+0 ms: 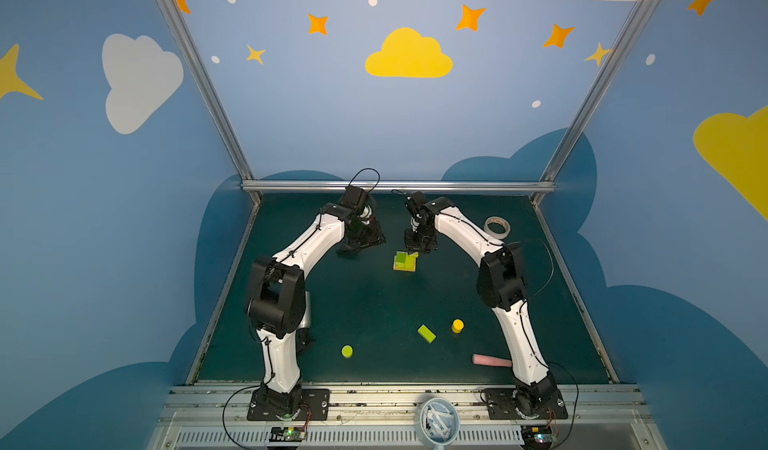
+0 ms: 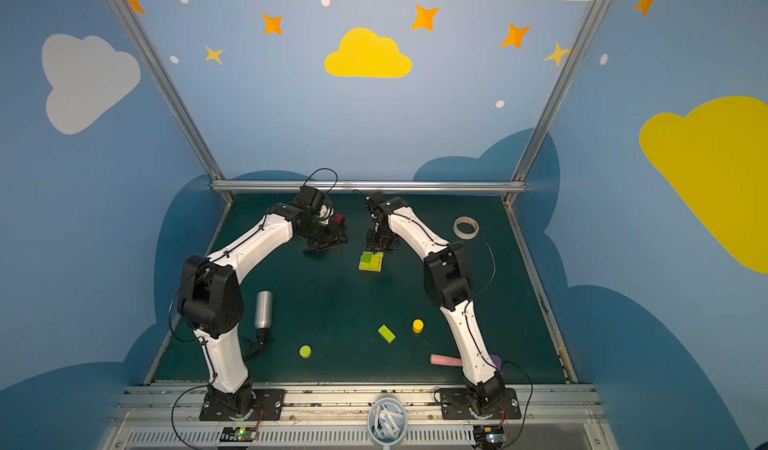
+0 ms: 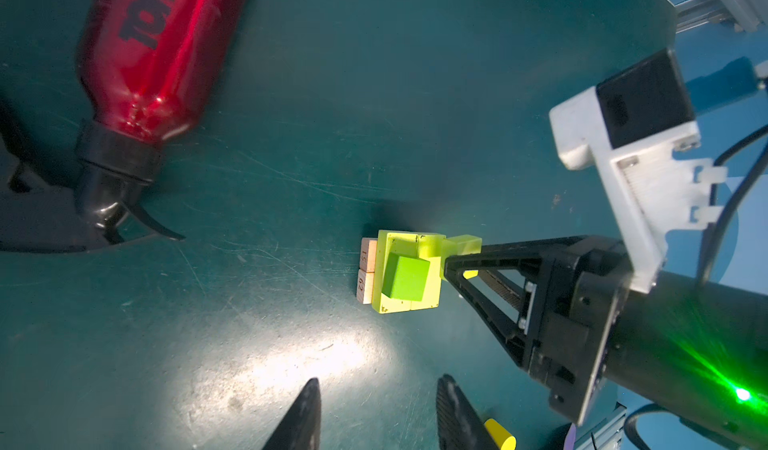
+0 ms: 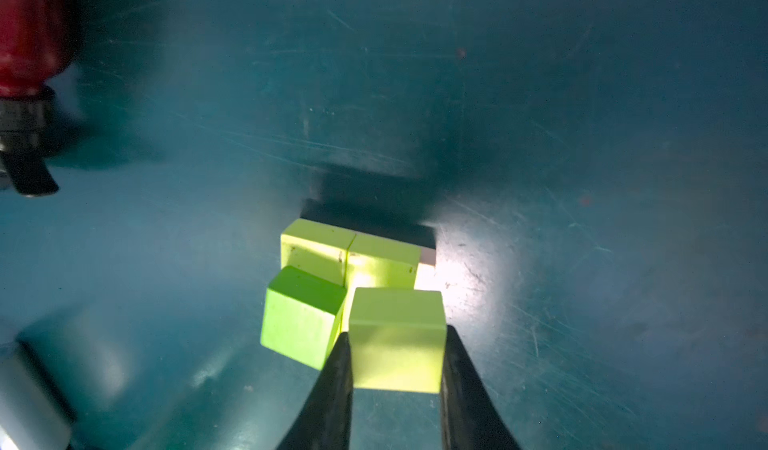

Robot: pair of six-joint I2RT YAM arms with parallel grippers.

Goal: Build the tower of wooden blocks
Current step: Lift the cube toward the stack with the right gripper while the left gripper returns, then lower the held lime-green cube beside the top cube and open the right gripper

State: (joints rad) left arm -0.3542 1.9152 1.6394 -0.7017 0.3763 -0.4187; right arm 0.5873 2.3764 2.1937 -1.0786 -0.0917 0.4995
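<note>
The tower stands mid-table toward the back: two tan bars lowest, two lime-green bars across them, a green cube on top. My right gripper is shut on a second lime-green cube, held beside the green cube at the tower's edge; whether it rests on the bars I cannot tell. To the left of the tower my left gripper stands open and empty. A lime bar, a yellow cylinder and a lime cylinder lie loose near the front.
A red bottle lies at the back by the left gripper. A silver bottle lies beside the left arm. A white tape roll sits back right, and a pink-handled tool lies front right under the right arm.
</note>
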